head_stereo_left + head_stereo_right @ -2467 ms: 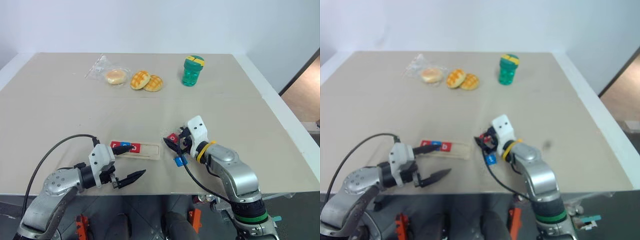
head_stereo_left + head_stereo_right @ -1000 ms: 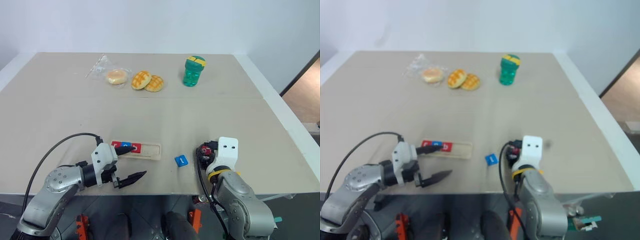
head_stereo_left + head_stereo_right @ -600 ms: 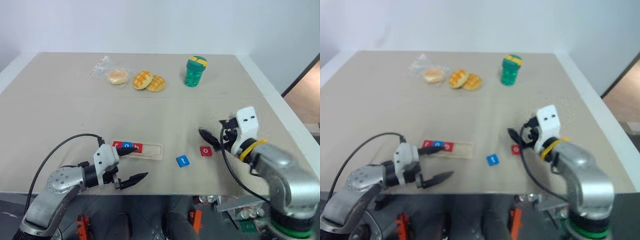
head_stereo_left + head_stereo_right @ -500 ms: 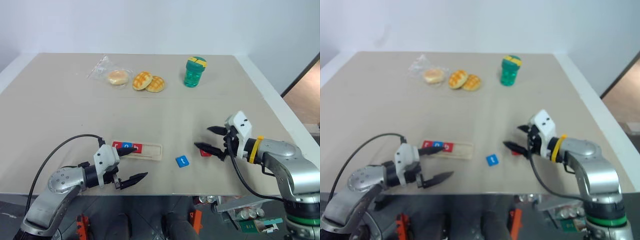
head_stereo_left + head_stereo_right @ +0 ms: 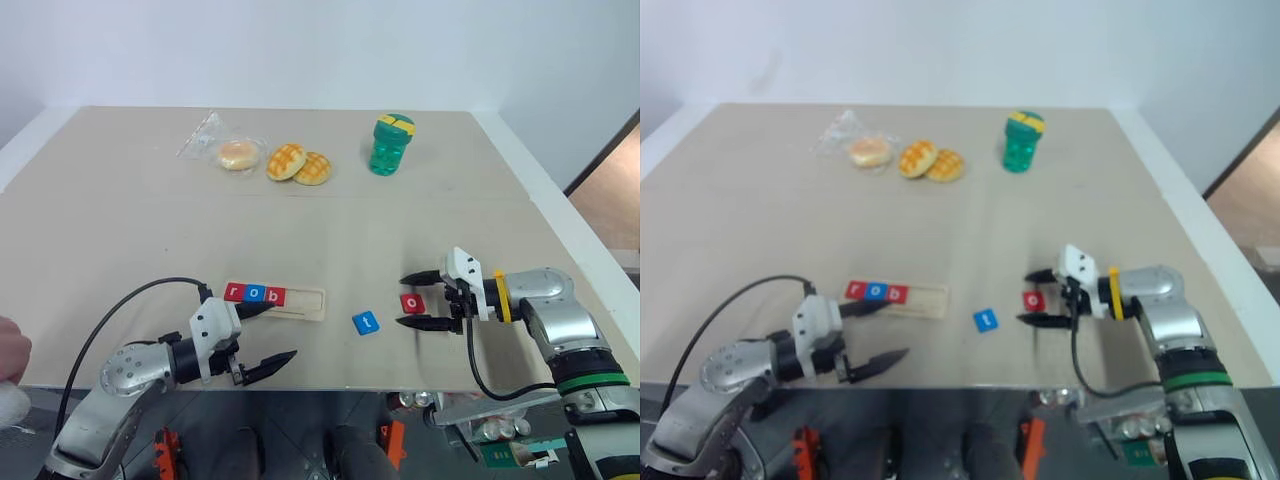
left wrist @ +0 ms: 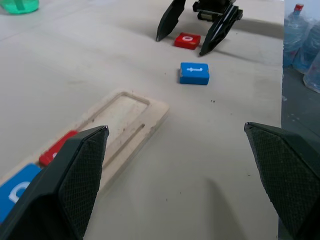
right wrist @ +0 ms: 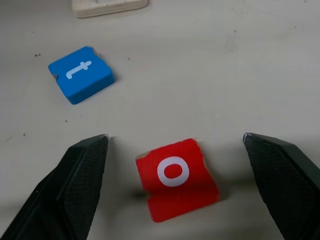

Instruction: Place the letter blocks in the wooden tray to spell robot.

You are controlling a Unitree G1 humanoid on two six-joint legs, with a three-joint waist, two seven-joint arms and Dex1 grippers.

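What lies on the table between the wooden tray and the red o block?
The blue t block lies alone there, between the tray and the red o block, clear of both. The left eye view shows it.

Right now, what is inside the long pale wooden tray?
The long pale wooden tray holds three tiles at its left end: red r, blue o, red b. The remaining slots are bare. The left gripper's finger covers part of the near rim.
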